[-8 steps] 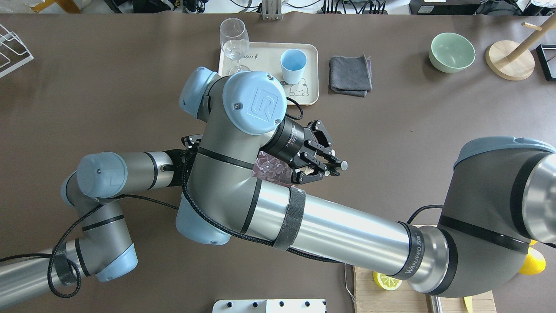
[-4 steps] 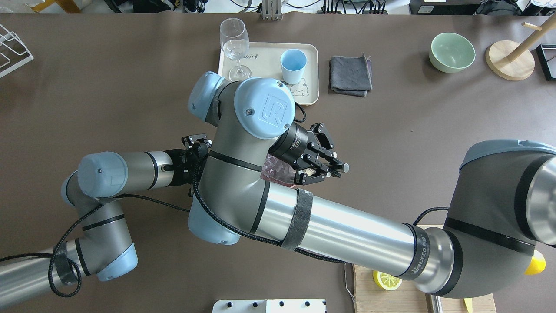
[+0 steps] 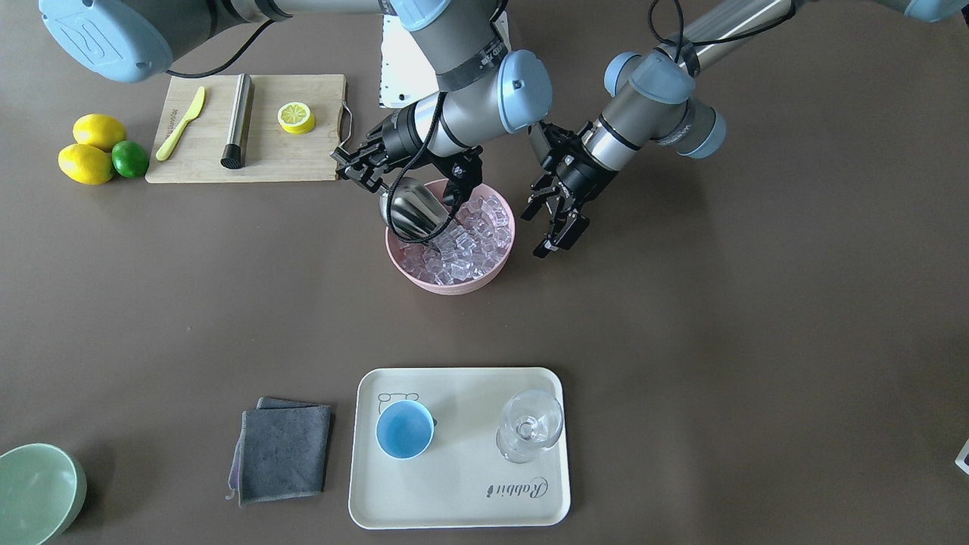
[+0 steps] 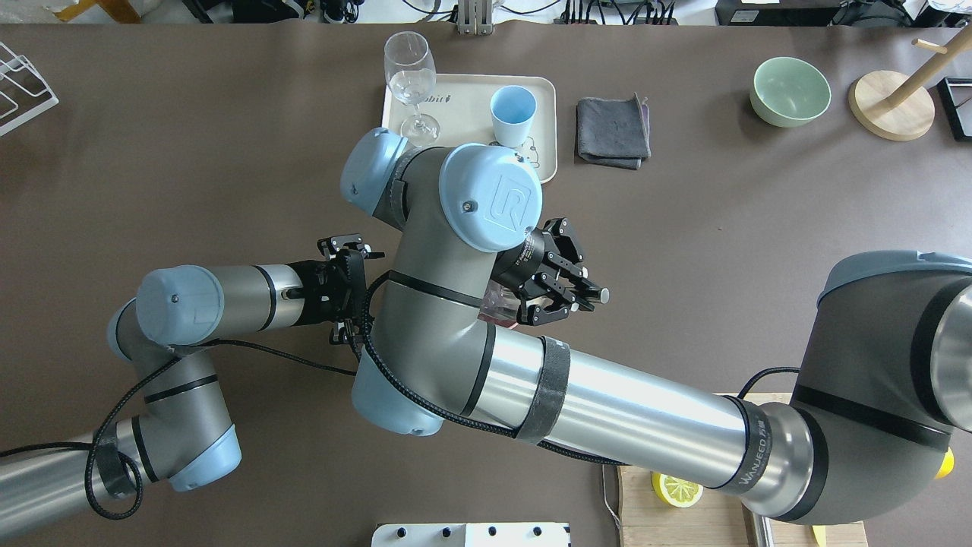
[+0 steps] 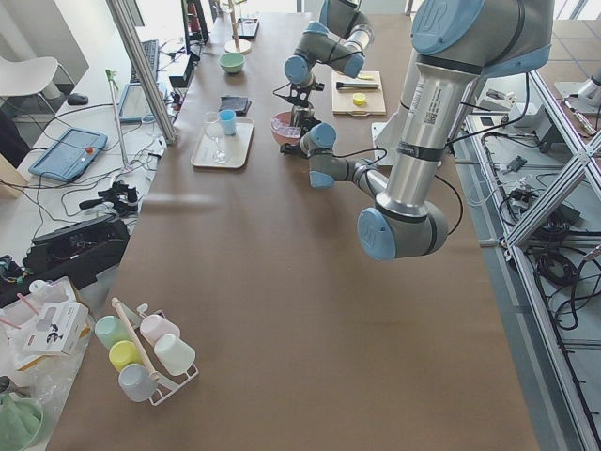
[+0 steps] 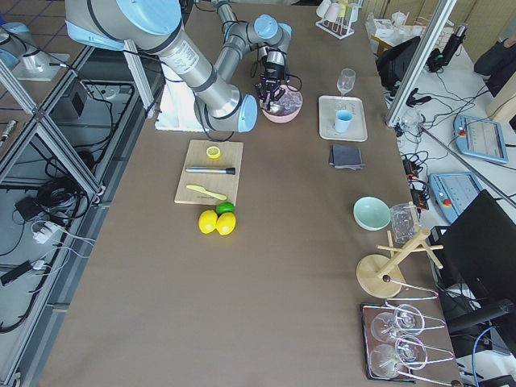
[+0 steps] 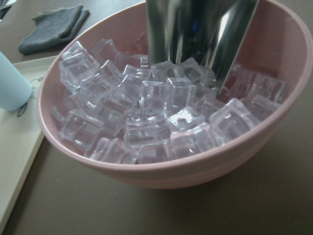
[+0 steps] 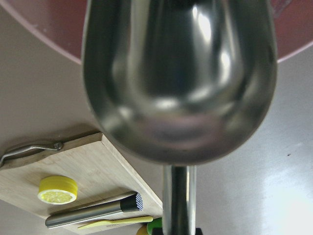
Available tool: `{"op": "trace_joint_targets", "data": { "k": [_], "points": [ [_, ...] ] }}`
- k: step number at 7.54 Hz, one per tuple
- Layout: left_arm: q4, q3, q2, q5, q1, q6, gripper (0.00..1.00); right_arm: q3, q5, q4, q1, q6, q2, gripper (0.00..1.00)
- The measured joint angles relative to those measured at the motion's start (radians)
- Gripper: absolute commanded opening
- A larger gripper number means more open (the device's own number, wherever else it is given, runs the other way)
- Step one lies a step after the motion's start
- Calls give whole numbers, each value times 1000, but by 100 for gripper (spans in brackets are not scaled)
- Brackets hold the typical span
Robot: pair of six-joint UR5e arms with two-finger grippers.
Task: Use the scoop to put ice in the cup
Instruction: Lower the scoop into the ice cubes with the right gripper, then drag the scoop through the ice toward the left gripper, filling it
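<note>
The steel scoop (image 3: 412,210) stands tip-down in the ice (image 3: 463,244) that fills a pink bowl (image 3: 454,283). My right gripper (image 3: 369,168) is shut on the scoop's handle (image 4: 600,292). The left wrist view shows the scoop's trough (image 7: 200,34) pushed into the ice cubes (image 7: 156,112) at the bowl's far side. The right wrist view is filled by the scoop's back (image 8: 181,78). My left gripper (image 3: 550,225) is open and empty beside the bowl. The light-blue cup (image 3: 405,429) stands empty on a cream tray (image 3: 454,499), also in the overhead view (image 4: 512,114).
A stemmed glass (image 3: 530,425) stands on the tray beside the cup. A grey cloth (image 3: 281,450) lies next to the tray, a green bowl (image 3: 34,492) further off. A cutting board (image 3: 250,155) holds a steel rod (image 3: 237,119), a lemon half and a knife.
My right arm's wrist has shifted a little over the bowl, hiding more of it from above. The gripper keeps its hold on the scoop handle. The left arm has not moved.
</note>
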Motion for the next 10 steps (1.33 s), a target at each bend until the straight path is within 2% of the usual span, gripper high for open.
{"op": "trace_joint_targets", "data": {
  "k": [5, 10],
  "points": [
    [-2, 1, 3, 0, 0, 1, 98, 102, 1, 90, 1, 12, -80, 0],
    [-2, 0, -1, 1, -3, 1, 98, 164, -9, 89, 1, 8, -94, 0]
  ]
}}
